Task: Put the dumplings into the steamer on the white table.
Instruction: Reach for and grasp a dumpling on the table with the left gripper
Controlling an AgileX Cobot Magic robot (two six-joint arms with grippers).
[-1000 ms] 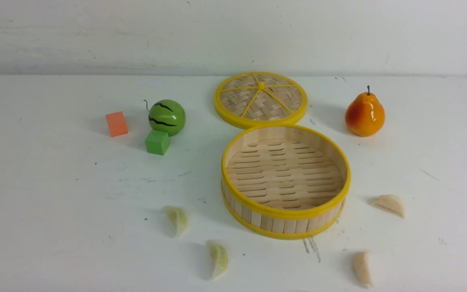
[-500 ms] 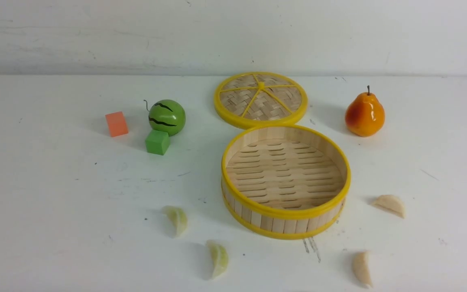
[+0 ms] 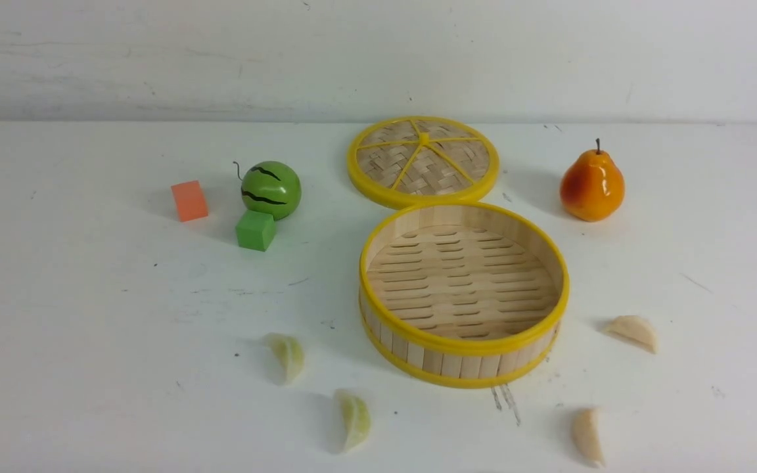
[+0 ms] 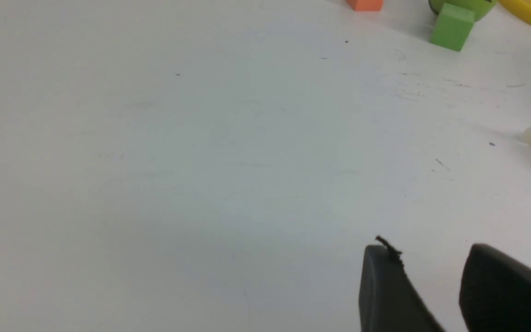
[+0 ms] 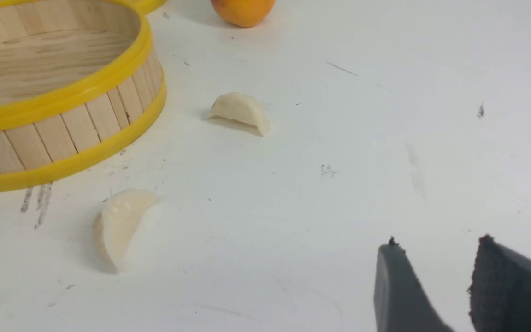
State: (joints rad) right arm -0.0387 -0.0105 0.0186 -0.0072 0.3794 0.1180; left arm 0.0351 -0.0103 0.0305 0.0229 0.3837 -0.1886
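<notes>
White tabletop (image 3: pixel 122 394) fills most of the front view, unchanged over the last second: nothing shifts, so the task appears not to have begun. The open bamboo steamer (image 3: pixel 464 282) sits just right of centre with no dumpling inside. Two pale green dumplings (image 3: pixel 355 420) lie at lower centre-left; two cream dumplings (image 3: pixel 633 332) lie at lower right. In the wrist views, the left hand (image 4: pixel 422 249) and right hand (image 5: pixel 438 242) are parted and hold nothing. Reaching for a dumpling is likely the next step.
</notes>
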